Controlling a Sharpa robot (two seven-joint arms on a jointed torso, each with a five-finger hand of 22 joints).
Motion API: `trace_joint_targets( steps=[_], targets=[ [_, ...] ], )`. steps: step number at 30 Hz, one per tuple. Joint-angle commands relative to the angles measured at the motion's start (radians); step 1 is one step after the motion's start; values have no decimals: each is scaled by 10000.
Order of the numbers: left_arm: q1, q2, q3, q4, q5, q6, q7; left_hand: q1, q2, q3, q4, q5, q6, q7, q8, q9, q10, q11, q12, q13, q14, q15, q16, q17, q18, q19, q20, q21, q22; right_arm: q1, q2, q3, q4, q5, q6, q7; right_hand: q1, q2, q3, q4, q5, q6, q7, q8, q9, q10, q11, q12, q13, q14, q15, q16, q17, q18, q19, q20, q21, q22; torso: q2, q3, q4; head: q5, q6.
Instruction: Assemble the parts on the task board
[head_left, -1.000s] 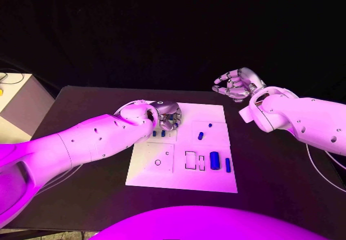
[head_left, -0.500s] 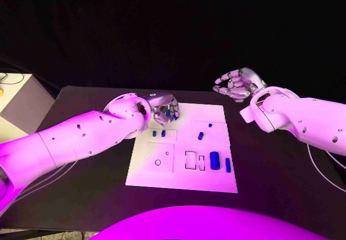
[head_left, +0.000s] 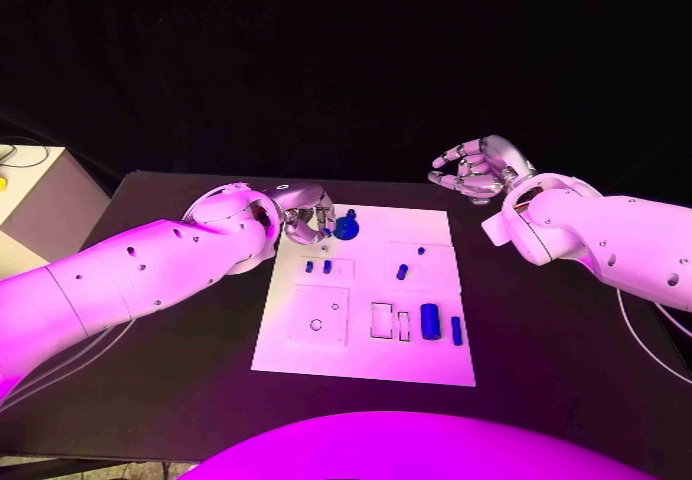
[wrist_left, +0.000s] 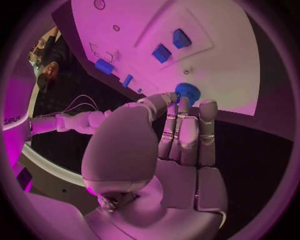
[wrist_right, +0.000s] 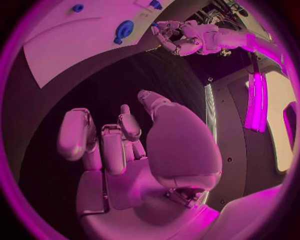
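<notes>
Right now your blue round part (head_left: 346, 226) sits at the far left corner of the task board (head_left: 433, 365), and in the left wrist view it (wrist_left: 187, 92) shows as a disc with a hole in its middle, right at the tips of your left hand's fingers (wrist_left: 207, 107); whether they pinch it or only touch it, you cannot tell from these views. Your left hand (head_left: 309, 220) hovers over that same corner, fingers drawn close together and pointing toward the part. Nearer the robot on the board, two small blue blocks (head_left: 317, 267) lie side by side in a recessed square, and a short blue peg (head_left: 402, 271) lies tilted just right of them. Along the near right stretch a thicker blue cylinder (head_left: 430, 319) stands beside a thin blue bar (head_left: 456, 330), with empty rectangular slots (head_left: 382, 320) to their left. Your right hand (head_left: 476, 168) is raised well apart from the board, beyond its far right corner, fingers curled inward and holding nothing; its wrist view shows the palm (wrist_right: 134, 165) bare. The board rests on the black table (head_left: 159, 400)
</notes>
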Motion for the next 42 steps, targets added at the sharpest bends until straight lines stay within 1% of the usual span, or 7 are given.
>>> trace_joint_targets(
  steps=[1, 10, 14, 20, 26, 32, 42],
  targets=[
    [3, -13, 10, -55, -418, 276, -90, -67, 33, -26, -24, -6, 40, 11, -32, -13, 98, -62, -65, 11, 23, 7, 34, -14, -182, -40, 14, 33, -4, -3, -6, 3, 13, -16, 67, 115, 68, 12, 19, 42, 46, -64, 10, 53, 12, 4, -2, -12, 11, 443, 53, -17, 828, 146, 16, -24, 38, 721, 1, 2, -5, 0, -1],
    [-1, 131, -9, -304, -861, 454, -201, -77, 35, -37, -25, -4, 53, 6, -40, -5, 117, -66, -87, 14, 24, 6, 34, -13, -184, -34, 13, 38, 7, -3, 6, 3, 10, -18, 64, 117, 68, 12, 19, 42, 46, -64, 10, 53, 12, 4, -2, -12, 11, 443, 53, -17, 828, 146, 16, -24, 38, 721, 5, 9, -29, 39, -1],
    [-4, 174, -21, -387, -975, 559, -264, -77, 35, -38, -26, -3, 55, 4, -43, -3, 122, -67, -93, 14, 22, 5, 33, -17, -183, -37, 13, 36, 3, -3, 2, 3, 6, -18, 58, 118, 68, 12, 19, 42, 46, -64, 10, 53, 12, 4, -2, -12, 11, 443, 53, -17, 828, 146, 16, -24, 38, 721, 9, 9, -28, 36, -1],
    [-6, 216, -49, -470, -1037, 654, -287, -78, 38, -40, -28, -2, 60, 2, -46, 0, 129, -69, -102, 15, 20, 4, 32, -22, -181, -43, 12, 31, -5, -3, 10, 3, -4, -18, 45, 126, 68, 12, 19, 42, 46, -64, 10, 53, 12, 4, -2, -12, 11, 443, 53, -17, 828, 146, 16, -24, 38, 721, 7, 25, -22, 28, -1],
    [-8, 300, -131, -497, -1008, 713, -249, -78, 38, -40, -28, -2, 60, 2, -46, 0, 129, -69, -102, 15, 20, 4, 32, -22, -181, -43, 12, 31, -5, -7, 23, 3, -12, -19, 47, 131, 72, 3, 19, 47, 49, -65, 7, 75, 11, -15, -6, -50, -22, 437, 50, -35, 804, 155, 8, -26, -12, 706, 0, 11, -25, 35, -1],
    [-21, 376, -211, -560, -987, 745, -220, -86, 41, -47, -26, -1, 66, 1, -55, 6, 140, -71, -120, 16, 19, 2, 31, -23, -177, -56, 11, 19, -21, -9, 25, 3, -15, -19, 49, 133, 72, 3, 19, 47, 49, -65, 7, 75, 11, -15, -6, -50, -22, 437, 50, -35, 804, 155, 8, -26, -12, 706, 7, 9, -24, 27, -1],
    [-34, 422, -251, -588, -973, 827, -214, -91, 53, -50, -25, 1, 73, -1, -65, 13, 153, -72, -143, 18, 15, 1, 28, -32, -176, -59, 10, 17, -24, -13, 32, 3, -21, -19, 54, 131, 72, 3, 19, 47, 49, -65, 7, 75, 11, -15, -6, -50, -22, 437, 50, -35, 804, 155, 8, -26, -12, 706, -1, 8, -9, 31, -1]
  ],
)
